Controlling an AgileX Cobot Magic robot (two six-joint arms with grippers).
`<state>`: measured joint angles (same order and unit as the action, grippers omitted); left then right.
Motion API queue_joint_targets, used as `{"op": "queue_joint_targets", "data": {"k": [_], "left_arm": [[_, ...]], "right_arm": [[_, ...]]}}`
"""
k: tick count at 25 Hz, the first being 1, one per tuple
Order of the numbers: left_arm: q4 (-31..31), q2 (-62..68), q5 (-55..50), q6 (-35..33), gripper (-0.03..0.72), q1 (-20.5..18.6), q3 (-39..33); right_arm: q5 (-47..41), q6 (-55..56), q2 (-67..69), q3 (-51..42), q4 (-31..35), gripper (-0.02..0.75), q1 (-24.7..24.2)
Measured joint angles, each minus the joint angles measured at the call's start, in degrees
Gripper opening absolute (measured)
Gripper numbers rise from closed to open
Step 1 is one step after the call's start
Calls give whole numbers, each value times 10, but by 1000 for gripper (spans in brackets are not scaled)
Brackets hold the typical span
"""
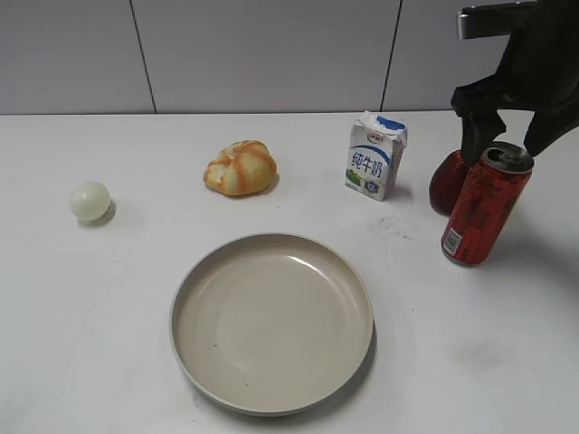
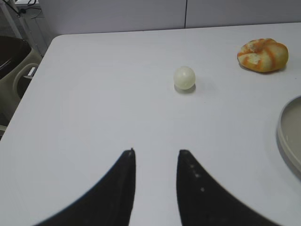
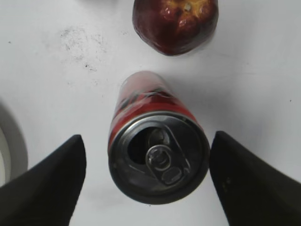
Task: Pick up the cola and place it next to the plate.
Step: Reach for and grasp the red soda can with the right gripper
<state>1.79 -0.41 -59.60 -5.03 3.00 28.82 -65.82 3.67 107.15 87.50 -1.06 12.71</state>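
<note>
Black right pincer [image 3: 146, 183] gapes wide, straddling the upright cola [image 3: 157, 155] without touching it.

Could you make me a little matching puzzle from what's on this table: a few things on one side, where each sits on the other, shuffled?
Things:
1. cola
2. plate
3. milk carton
4. pale ball

Places:
A. far left of the table, alone
B. front middle, nothing on it
C. right side, standing between the open fingers of the right gripper
D. back of the table, right of the bread roll

Pairs: 1-C, 2-B, 3-D, 4-A
</note>
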Motion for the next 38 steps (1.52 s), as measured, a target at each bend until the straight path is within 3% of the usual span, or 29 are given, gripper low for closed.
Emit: {"op": "queue_joint_targets", "data": {"k": [11,38], "left_arm": [[0,0,0,0,237,0,0],[0,0,0,0,237,0,0]], "right_arm": [[-33,0,10,65,21,645,0],[-36,0,24,37,7,633,0]]}}
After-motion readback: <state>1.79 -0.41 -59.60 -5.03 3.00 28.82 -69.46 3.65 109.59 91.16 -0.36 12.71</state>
